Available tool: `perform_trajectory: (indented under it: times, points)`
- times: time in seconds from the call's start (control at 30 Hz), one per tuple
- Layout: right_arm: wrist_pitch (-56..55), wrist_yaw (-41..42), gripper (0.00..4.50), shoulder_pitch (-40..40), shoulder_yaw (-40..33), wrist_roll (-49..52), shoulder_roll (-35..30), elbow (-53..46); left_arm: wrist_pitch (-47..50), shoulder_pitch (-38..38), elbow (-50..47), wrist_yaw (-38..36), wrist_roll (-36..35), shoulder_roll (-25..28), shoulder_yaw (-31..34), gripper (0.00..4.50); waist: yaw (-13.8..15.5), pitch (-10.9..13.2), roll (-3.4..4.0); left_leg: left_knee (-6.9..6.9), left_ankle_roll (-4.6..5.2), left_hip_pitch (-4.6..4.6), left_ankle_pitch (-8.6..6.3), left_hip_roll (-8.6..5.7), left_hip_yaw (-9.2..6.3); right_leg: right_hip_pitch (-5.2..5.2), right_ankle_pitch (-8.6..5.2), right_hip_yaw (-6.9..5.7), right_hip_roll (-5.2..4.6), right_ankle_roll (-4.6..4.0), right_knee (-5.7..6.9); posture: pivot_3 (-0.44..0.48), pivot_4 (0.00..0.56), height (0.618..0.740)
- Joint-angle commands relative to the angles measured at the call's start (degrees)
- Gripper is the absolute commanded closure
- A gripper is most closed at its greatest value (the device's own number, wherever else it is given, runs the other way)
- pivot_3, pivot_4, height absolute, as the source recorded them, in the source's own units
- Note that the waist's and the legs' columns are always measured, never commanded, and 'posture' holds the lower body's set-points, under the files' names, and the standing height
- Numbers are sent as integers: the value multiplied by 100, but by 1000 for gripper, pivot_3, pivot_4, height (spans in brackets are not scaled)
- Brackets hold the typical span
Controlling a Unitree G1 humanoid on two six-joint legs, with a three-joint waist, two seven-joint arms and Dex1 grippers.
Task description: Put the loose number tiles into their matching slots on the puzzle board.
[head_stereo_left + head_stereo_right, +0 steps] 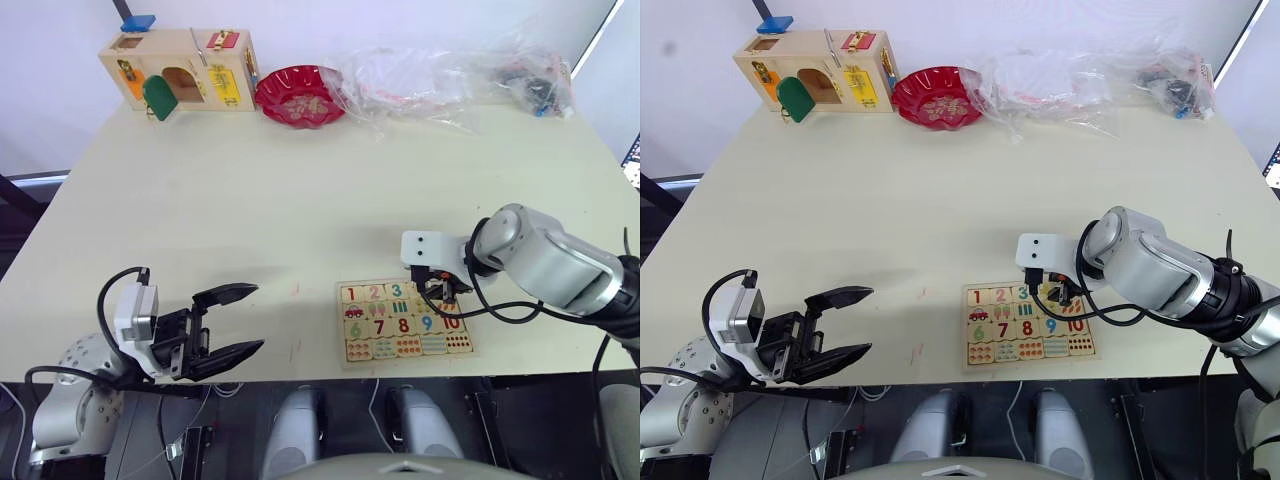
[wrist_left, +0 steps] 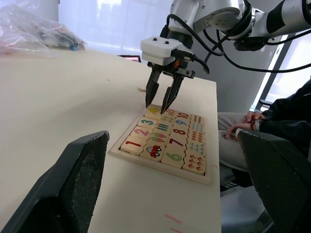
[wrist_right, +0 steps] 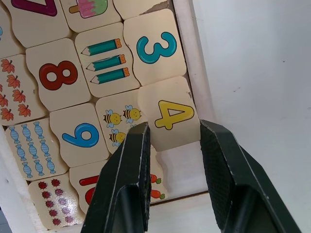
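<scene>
The puzzle board (image 1: 342, 322) lies near the table's front edge, right of centre. Tiles 1, 2 and 3 sit in its top row. My right gripper (image 1: 441, 292) stands over the row's right part, fingers pointing down at the board. In the right wrist view its fingers (image 3: 124, 179) close against both sides of the yellow number 4 tile (image 3: 170, 114). That tile lies at board level beside the 3, slightly overlapping the bees piece. A bare slot (image 3: 177, 165) shows beyond it. My left gripper (image 1: 257, 318) hovers open and empty by the front left edge.
A wooden box with coloured doors (image 1: 180, 68), a red bowl (image 1: 300, 96) and clear plastic bags (image 1: 440, 80) line the table's far edge. A seated person's hand (image 2: 243, 129) rests just past the table edge beside the board.
</scene>
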Motion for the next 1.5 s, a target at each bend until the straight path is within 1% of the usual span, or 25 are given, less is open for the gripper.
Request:
perform_trajectory:
  times: [0.03,0.7,0.73,0.83,0.9,0.93,1.03,1.13,1.3,1.37,1.4,1.5]
  points:
    - [-44,-23,3204,25,-136,-3,-7,-112,-66,20,-104,-21,-22,2,22,0,0,0,0,0,0,0,0,0,0,0,0,0,0,0,0,0,150,740]
    - [-42,-21,3204,67,-111,18,-19,-154,-111,42,-63,-40,-21,1,2,0,0,0,0,0,0,0,0,0,0,0,0,0,0,0,0,0,150,740]
    - [-44,-19,2509,65,-110,18,-17,-151,-108,37,-65,-34,-21,1,-3,0,0,0,0,0,0,0,0,0,0,0,0,0,0,0,0,0,150,740]
    - [-41,-16,1217,65,-110,21,-20,-166,-102,43,-74,-29,-27,3,-3,0,0,0,0,0,0,0,0,0,0,0,0,0,0,0,0,0,150,740]
    - [-48,-10,182,58,-112,19,-24,-158,-96,33,-66,-26,-28,6,-4,0,0,0,0,0,0,0,0,0,0,0,0,0,0,0,0,0,150,740]
    - [-44,-9,78,56,-114,20,-26,-164,-92,34,-73,-21,-30,8,-3,0,0,0,0,0,0,0,0,0,0,0,0,0,0,0,0,0,150,740]
    - [-50,-12,78,56,-162,25,-48,-179,-81,45,-112,1,-36,6,-5,0,0,0,0,0,0,0,0,0,0,0,0,0,0,0,0,0,150,740]
    - [-215,85,78,136,-448,143,-177,-228,-72,52,-148,33,-44,5,-7,0,2,0,0,0,0,0,0,0,0,0,0,0,0,0,0,0,150,740]
    - [-813,32,78,842,-1852,704,-65,-250,-81,102,-204,69,-60,-3,15,0,13,-1,-3,0,0,-2,0,-1,-2,2,0,-2,0,1,-2,0,150,740]
    - [-1192,16,78,1249,-2618,1073,163,-121,-98,125,-200,65,-61,-9,25,0,14,-3,-6,0,0,-1,0,-1,-1,3,0,-1,1,1,-2,0,150,740]
    - [-1318,20,78,1388,-2887,1208,248,-36,-110,136,-192,59,-59,-11,29,0,15,-6,-10,1,0,0,0,-2,-2,5,0,-2,2,1,-2,0,150,740]
    - [-1740,228,78,1670,-3213,1400,296,152,-129,156,-178,51,-61,-16,35,0,15,-6,-11,4,0,3,0,-1,-4,11,0,-2,6,1,-2,0,150,740]
